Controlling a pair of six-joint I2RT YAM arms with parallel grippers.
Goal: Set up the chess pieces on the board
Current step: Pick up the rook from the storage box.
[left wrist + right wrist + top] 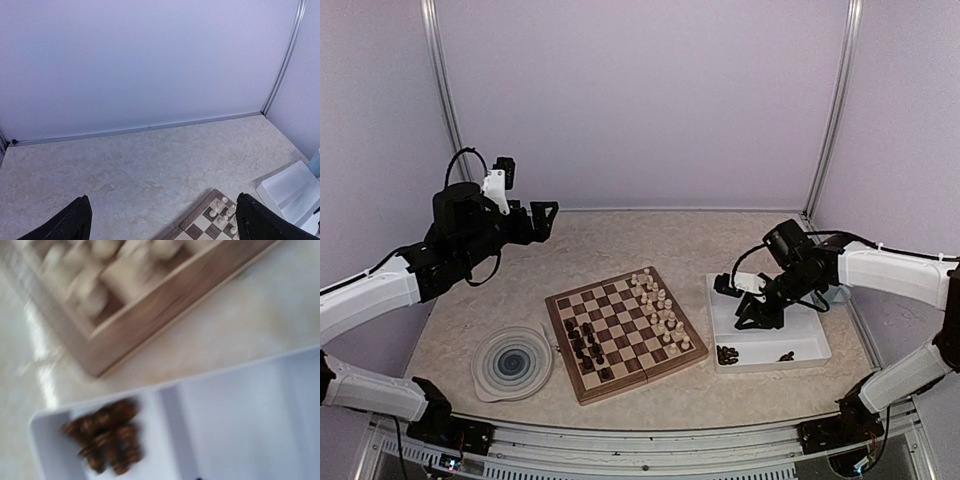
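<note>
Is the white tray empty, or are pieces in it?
Not empty: the tray holds a cluster of dark pieces in its near-left corner.

Blur smears the right wrist view: small dark brown wooden chess pieces (106, 436) in the white rectangular tray (240, 410) merge into one clump, and pale cream pieces (120, 275) on the checkered wooden board (150, 315), cut by the top edge, lose their shapes.

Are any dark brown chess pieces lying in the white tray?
Yes, dark brown pieces lie clustered in the white tray, at its near left corner.
</note>
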